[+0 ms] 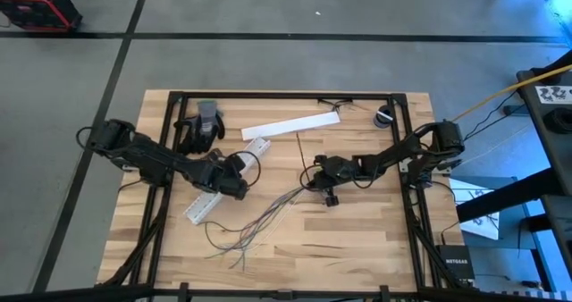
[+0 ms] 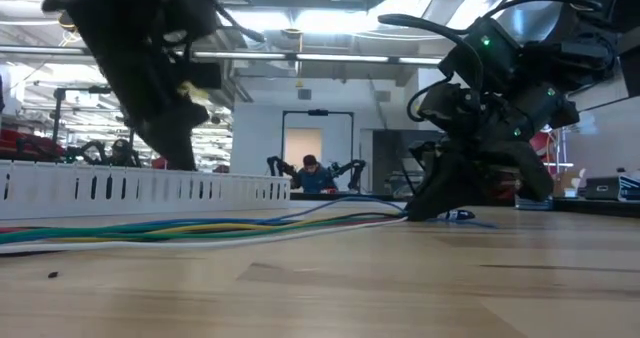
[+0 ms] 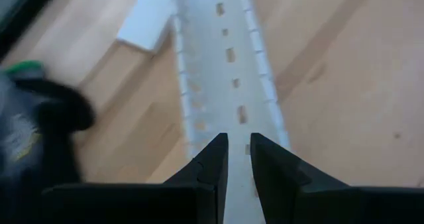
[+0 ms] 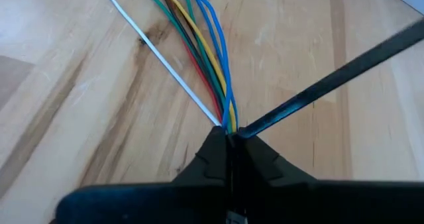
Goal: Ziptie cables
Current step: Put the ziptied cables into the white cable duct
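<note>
Pinched between right fingers (image 4: 213,151), cables (image 4: 199,45) fan outward.

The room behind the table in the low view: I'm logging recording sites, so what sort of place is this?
Probably a robotics lab or workshop: more robot arms stand at a far bench where a person sits, under an open ceiling with strip lights, and a pale wooden worktable on a black metal frame.

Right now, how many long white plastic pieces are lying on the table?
2. A slotted channel lies under the left gripper; a flat strip lies right at its far end, upper middle in the overhead view. The arms may hide more.
</note>
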Tool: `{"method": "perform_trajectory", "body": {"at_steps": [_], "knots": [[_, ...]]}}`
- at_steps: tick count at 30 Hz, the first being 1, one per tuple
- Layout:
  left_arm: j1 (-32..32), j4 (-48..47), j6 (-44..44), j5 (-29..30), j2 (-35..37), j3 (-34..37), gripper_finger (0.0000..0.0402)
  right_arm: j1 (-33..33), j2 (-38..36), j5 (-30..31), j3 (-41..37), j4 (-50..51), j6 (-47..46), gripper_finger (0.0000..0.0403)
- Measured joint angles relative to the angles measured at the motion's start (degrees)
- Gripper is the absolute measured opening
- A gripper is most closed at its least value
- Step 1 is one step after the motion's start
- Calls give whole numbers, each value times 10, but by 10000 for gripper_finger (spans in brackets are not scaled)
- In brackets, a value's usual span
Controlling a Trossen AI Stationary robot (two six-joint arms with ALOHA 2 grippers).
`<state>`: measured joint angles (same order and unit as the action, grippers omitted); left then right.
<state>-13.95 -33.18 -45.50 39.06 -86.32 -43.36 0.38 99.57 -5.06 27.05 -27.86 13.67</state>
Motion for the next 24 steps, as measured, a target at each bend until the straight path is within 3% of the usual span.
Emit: {"method": "perform_trajectory", "body": {"at_steps": [8,19,24], "knots": [[10,271,149,-96,-1,65,42,1,-4,-16,0,2,-41,13],[9,445,239,-105,-1,67,39,76,-61,45,-3,59,-44,10],[9,491,283,-104,-1,55,32,111,-69,68,29,135,-49,6]]}}
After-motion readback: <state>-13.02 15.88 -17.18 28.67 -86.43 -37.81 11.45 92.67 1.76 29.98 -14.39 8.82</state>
